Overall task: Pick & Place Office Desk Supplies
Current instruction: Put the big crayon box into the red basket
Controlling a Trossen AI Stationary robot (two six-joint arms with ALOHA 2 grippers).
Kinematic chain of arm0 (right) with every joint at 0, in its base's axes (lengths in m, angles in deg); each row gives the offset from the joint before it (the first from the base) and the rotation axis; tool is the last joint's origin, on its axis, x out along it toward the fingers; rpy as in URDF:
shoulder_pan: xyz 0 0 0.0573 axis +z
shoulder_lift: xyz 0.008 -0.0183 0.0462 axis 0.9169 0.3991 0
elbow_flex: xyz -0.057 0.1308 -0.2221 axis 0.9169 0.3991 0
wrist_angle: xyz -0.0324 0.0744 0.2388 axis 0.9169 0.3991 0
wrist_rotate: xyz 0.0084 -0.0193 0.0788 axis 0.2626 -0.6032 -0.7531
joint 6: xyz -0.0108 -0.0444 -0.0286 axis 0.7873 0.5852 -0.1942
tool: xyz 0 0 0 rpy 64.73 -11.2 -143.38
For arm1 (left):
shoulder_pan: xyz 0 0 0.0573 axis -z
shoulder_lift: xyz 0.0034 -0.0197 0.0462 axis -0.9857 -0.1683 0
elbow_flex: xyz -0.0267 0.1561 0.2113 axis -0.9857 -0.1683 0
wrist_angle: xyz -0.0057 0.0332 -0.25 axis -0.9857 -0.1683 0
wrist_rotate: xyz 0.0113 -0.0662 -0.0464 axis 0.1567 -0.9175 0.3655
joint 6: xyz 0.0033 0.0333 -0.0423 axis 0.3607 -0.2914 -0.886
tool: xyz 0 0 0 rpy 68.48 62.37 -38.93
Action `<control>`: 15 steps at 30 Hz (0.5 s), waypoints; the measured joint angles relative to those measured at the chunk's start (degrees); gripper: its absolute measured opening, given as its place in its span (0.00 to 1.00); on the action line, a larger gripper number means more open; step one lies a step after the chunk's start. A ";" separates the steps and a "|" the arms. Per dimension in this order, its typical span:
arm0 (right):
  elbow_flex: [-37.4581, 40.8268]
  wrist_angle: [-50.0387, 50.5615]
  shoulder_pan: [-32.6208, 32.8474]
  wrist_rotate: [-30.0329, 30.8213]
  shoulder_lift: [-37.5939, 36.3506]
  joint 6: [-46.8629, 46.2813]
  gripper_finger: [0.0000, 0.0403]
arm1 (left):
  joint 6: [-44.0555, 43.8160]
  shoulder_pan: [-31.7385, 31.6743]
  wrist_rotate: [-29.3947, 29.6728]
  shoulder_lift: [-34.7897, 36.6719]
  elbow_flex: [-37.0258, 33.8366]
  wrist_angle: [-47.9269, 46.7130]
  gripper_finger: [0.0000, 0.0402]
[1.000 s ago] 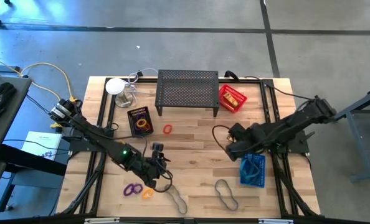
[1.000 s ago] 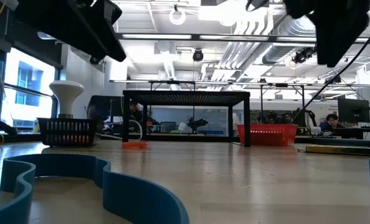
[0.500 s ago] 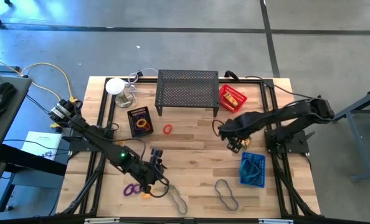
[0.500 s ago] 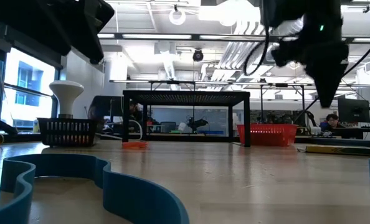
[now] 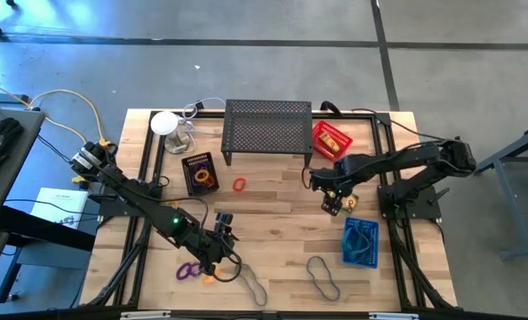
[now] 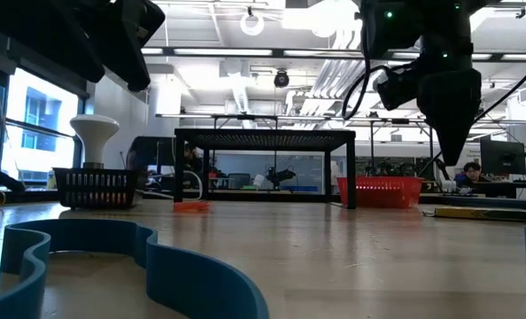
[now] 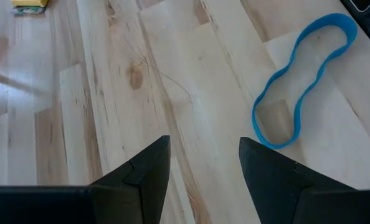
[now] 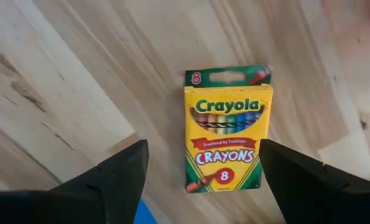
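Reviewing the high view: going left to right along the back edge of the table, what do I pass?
White round-topped glass object → black perforated stand → red mesh tray.

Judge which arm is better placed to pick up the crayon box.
Right. The open right gripper hangs directly over the crayon box, its fingers either side. The left gripper, also open, is across the table near a blue band.

crayon box [image 8: 227, 129] front reads "crayola", "crayons", "8", another "8" on its green flap
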 joint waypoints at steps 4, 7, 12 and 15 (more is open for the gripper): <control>0.00 0.08 0.00 0.23 0.00 -0.76 0.75 | -0.02 0.00 0.02 0.00 0.00 -0.12 0.46; 0.00 0.10 0.12 0.22 0.00 -1.76 0.81 | 0.02 0.00 0.02 0.00 0.00 -0.15 0.46; 0.00 0.13 0.12 -0.24 0.00 -1.68 0.96 | 0.02 0.00 0.02 0.00 0.00 -0.17 0.46; 0.00 0.07 0.12 1.12 0.00 -1.25 0.97 | -0.17 0.00 0.02 0.00 0.00 -0.21 0.46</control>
